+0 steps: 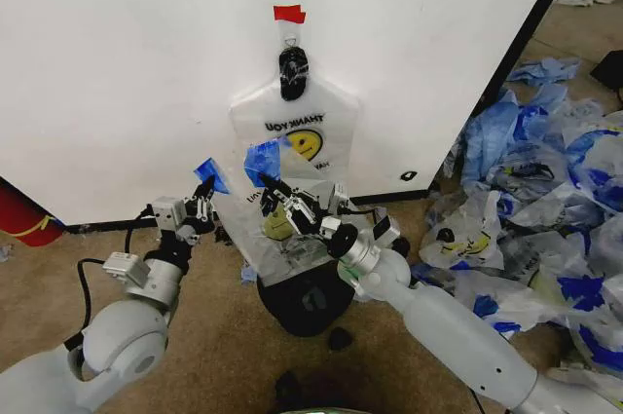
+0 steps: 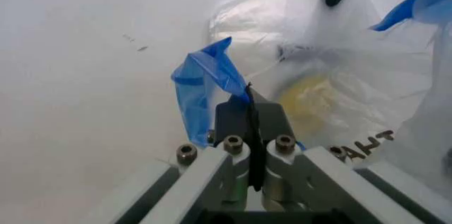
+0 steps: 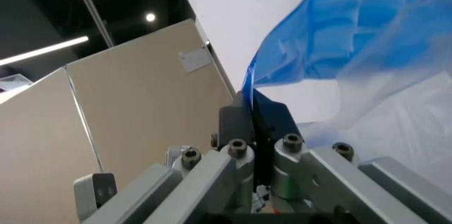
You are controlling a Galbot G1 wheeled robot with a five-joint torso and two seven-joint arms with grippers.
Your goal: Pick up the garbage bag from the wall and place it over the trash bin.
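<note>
Head view: each pincer, left (image 1: 204,202) and right (image 1: 272,190), pinches a garbage bag (image 1: 292,229) handle.

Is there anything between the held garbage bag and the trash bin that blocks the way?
Nothing visible. The left gripper and right gripper each pinch a blue handle of the garbage bag, which already hangs directly above the trash bin.

Even, bright indoor light on the white wall (image 1: 117,63); soft shadows; both wrist views blurred up close.
</note>
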